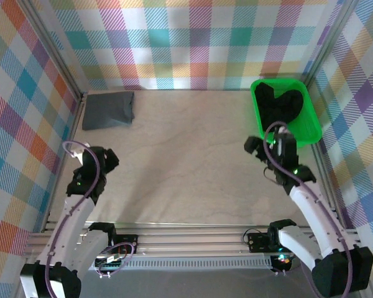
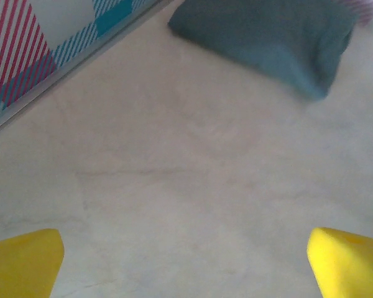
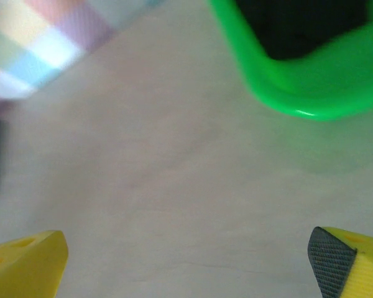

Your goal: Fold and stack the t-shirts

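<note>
In the far left corner of the table [image 1: 186,174], you have the slate grey t-shirt [image 1: 109,110] folded into a flat rectangle beside the wall. From above you also see the black t-shirts [image 1: 283,104] heaped in the green tray [image 1: 312,133] at the far right; the heap does not show how many there are. Your left gripper [image 1: 102,162] hovers near the left wall and your right gripper [image 1: 268,146] just short of the tray.

The left wrist camera adds the grey cloth [image 2: 267,37] close up, soft with a rounded fold edge, well ahead of the left gripper [image 2: 186,264], whose yellow fingers stand wide apart over bare table. At the right wrist, the right gripper [image 3: 186,264] is equally wide and empty, with a black cross-hatched pad [image 3: 326,261] on one finger; the tray's glossy rounded corner [image 3: 298,93] holds dark fabric [image 3: 298,25].

The tabletop is pale, faintly veined and stone-like, enclosed by pastel checked walls [image 1: 193,43]
</note>
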Robot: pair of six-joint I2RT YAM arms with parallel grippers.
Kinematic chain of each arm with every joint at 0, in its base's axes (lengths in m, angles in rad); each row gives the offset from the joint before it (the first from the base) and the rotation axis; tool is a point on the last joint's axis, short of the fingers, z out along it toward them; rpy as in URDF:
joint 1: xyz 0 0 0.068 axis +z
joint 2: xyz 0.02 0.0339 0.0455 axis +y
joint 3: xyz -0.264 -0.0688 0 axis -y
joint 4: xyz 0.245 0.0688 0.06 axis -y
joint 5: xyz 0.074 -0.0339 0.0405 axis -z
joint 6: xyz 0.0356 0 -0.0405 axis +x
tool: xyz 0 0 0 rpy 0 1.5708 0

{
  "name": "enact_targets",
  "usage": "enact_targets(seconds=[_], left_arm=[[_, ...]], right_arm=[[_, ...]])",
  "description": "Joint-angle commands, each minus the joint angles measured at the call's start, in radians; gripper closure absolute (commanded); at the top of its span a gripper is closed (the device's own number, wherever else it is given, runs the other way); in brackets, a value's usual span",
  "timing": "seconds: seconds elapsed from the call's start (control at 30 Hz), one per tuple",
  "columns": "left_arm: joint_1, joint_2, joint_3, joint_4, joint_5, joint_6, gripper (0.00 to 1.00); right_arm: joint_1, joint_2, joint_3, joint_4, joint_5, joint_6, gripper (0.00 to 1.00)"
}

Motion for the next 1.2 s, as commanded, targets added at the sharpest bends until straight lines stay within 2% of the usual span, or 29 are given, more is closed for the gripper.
enact_targets(seconds=[0.0, 0.17, 0.23, 0.37, 0.43, 0.53, 0.67, 0.7, 0.73, 0.77, 0.83, 0.87, 0.9, 1.17], left_arm=[[-0.007, 0.006, -0.105, 0.263, -0.024, 0.243, 0.0], [0.001, 0.254, -0.19, 0.592, 0.027, 0.233, 0.0], [0.001, 0.376, -0.182, 0.705, 0.029, 0.221, 0.0], [0.005, 0.57, -0.091, 0.84, 0.066, 0.26, 0.0], [0.016, 0.637, -0.084, 0.968, 0.106, 0.268, 0.0], [0.015, 0.689, -0.08, 1.012, 0.148, 0.291, 0.0], [-0.02, 0.753, -0.295, 1.475, 0.133, 0.34, 0.0], [-0.02, 0.747, -0.309, 1.494, 0.125, 0.334, 0.0], [-0.02, 0.729, -0.284, 1.412, 0.126, 0.329, 0.0], [-0.019, 0.747, -0.24, 1.356, 0.131, 0.332, 0.0], [-0.024, 0.752, -0.163, 1.207, 0.15, 0.345, 0.0], [-0.023, 0.765, -0.176, 1.263, 0.148, 0.349, 0.0], [-0.023, 0.754, -0.168, 1.228, 0.152, 0.345, 0.0], [-0.025, 0.755, -0.177, 1.248, 0.15, 0.349, 0.0]], right_arm=[[0.0, -0.024, -0.192, 0.265, 0.274, -0.284, 0.0], [-0.011, 0.13, -0.337, 0.607, 0.257, -0.415, 0.0], [-0.029, 0.214, -0.315, 0.629, 0.234, -0.423, 0.0], [-0.071, 0.36, -0.291, 0.848, 0.13, -0.457, 0.0], [-0.099, 0.426, -0.27, 0.925, 0.083, -0.466, 0.0], [-0.126, 0.501, -0.25, 1.031, 0.011, -0.516, 0.0], [-0.16, 0.586, -0.339, 1.266, -0.04, -0.501, 0.0], [-0.162, 0.616, -0.372, 1.356, -0.041, -0.5, 0.0], [-0.161, 0.652, -0.392, 1.447, -0.033, -0.503, 0.0], [-0.161, 0.65, -0.393, 1.434, -0.025, -0.5, 0.0], [-0.171, 0.639, -0.333, 1.301, -0.065, -0.498, 0.0], [-0.173, 0.658, -0.283, 1.251, -0.075, -0.507, 0.0], [-0.177, 0.644, -0.26, 1.163, -0.098, -0.502, 0.0], [-0.179, 0.645, -0.271, 1.19, -0.102, -0.507, 0.0]])
